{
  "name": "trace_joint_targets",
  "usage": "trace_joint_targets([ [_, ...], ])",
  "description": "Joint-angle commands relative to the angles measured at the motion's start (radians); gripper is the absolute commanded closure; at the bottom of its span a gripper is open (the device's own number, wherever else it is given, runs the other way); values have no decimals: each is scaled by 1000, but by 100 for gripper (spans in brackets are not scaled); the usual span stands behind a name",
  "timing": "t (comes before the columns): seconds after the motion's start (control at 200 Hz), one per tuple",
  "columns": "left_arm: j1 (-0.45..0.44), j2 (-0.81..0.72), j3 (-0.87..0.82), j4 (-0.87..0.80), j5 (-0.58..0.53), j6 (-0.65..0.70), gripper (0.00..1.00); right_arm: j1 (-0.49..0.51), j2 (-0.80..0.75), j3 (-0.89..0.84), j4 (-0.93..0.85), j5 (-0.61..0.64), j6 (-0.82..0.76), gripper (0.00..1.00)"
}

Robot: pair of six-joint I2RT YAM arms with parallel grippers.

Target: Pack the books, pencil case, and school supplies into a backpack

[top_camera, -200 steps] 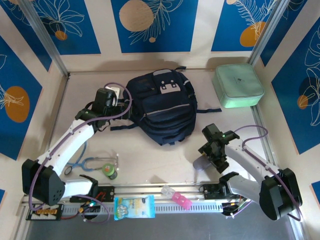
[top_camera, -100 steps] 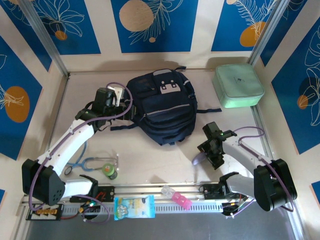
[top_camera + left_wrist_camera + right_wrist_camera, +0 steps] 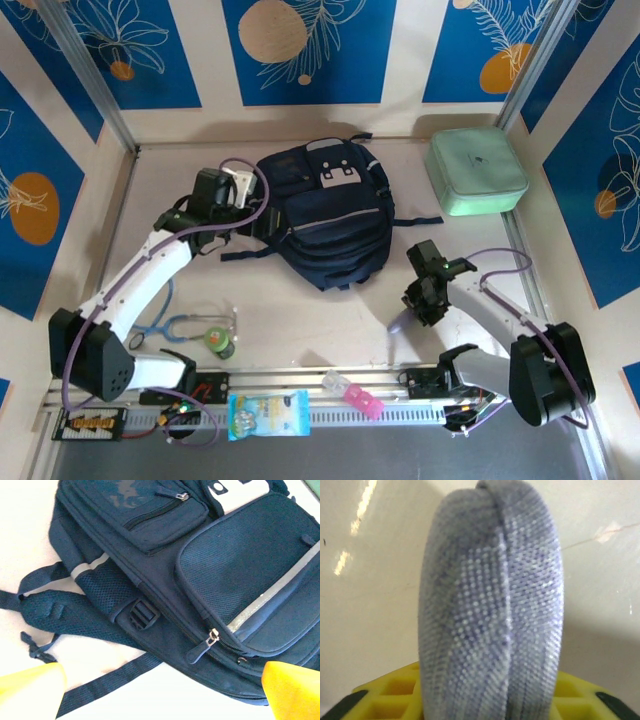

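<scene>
The navy backpack (image 3: pixel 325 215) lies flat at the table's middle back, all zippers closed, with a zip pull (image 3: pixel 202 647) near its lower edge. My left gripper (image 3: pixel 232 185) hovers open over its left side, yellow fingertips (image 3: pixel 30 682) wide apart over the strap (image 3: pixel 107 680). A grey-lavender woven pencil case (image 3: pixel 399 321) rests on the table at the front right. My right gripper (image 3: pixel 418 305) is shut on it, and the pencil case (image 3: pixel 490 605) stands on edge between the yellow fingers (image 3: pixel 385 697). The books are out of view.
A mint-green square case (image 3: pixel 476 170) sits at the back right corner. At the front left lie a blue looped tool (image 3: pixel 165 325) and a small green item (image 3: pixel 220 343). A blue-yellow packet (image 3: pixel 268 413) and a pink piece (image 3: pixel 352 392) rest on the front rail.
My right gripper has closed on the pencil case, which now looks narrower and turned on edge. The left gripper has shifted slightly up and right toward the backpack, still open.
</scene>
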Motion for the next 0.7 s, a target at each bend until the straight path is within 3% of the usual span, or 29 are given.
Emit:
trace_joint_targets([
  [0.0,-37,47,72,-46,45,37,0,-4,-40,22,-35,5,-16,74],
  [0.14,-134,141,163,-82,20,116,0,-4,-96,43,-16,12,-64,76],
  [0.4,-292,401,422,-226,-47,380,0,-37,-151,76,34,9,-151,76],
  [0.695,-374,662,666,-386,-135,577,13,-76,-166,49,78,-32,-170,76],
])
